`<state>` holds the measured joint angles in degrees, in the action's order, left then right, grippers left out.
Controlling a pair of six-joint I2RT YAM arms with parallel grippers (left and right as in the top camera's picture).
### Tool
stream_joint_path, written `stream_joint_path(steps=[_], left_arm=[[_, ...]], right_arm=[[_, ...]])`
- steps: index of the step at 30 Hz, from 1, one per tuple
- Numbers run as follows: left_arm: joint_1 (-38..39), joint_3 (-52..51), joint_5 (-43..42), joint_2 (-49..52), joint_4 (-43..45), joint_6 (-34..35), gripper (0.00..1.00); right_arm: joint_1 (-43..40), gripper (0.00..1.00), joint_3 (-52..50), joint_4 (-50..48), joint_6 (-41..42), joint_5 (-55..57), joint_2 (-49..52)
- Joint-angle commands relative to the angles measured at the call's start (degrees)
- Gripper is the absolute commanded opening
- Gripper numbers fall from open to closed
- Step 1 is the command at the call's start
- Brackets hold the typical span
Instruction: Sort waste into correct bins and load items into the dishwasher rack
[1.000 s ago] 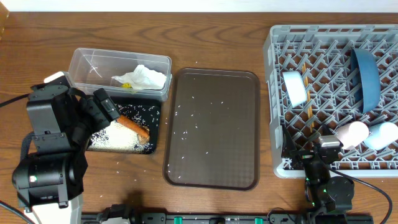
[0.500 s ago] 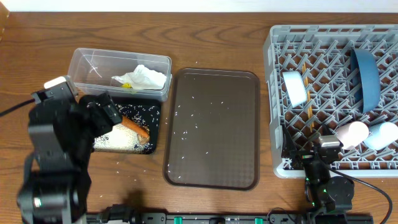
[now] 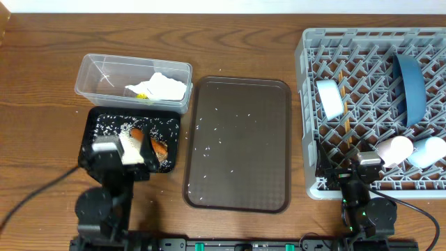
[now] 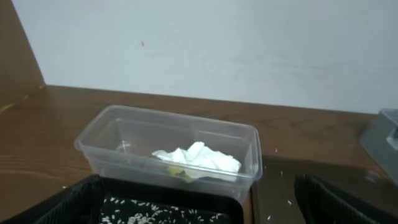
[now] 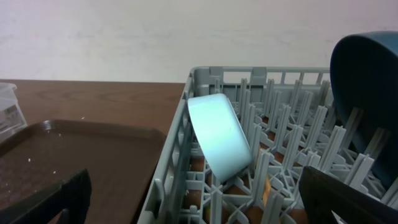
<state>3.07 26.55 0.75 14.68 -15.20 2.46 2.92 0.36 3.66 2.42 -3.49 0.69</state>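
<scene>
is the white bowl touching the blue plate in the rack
Apart. Overhead view shows the white bowl and the blue plate separated by several bare rows of the rack.

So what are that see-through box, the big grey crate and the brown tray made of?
The see-through box looks like thin glossy plastic: the crumpled paper shows through its walls. The grey crate seems moulded matte plastic, given its uniform lattice of pegs. The brown tray is probably plastic too, smooth with a dull sheen.

blue plate (image 3: 410, 87) stands in grey rack (image 3: 304, 125), paper (image 3: 166, 86) in clear tub (image 3: 104, 73).
</scene>
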Motion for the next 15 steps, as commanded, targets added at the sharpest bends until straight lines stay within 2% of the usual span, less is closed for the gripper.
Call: stream_joint_path(steps=[1,6,11,15], left_arm=[[0.17,-5.46,-1.64,-6.78,1.11,-1.31,0.98],[0.17,-11.69,-1.62,-14.84,1.33,-1.33,0.98],[0.28,-16.7,-1.62,-14.6,2.6,-1.33,0.98],[0.28,-22.45,-1.62,-14.58,6.88,-1.33,0.98]], right_arm=[[0.48,0.99,-0.04,0.24,0.74,-0.61,-0.26],[0.48,0.99,-0.04,0.24,0.72,-0.59,-0.26],[0.48,0.99,-0.04,0.24,0.72,-0.61,-0.26],[0.48,0.99,-0.04,0.24,0.74,-0.61,-0.26]])
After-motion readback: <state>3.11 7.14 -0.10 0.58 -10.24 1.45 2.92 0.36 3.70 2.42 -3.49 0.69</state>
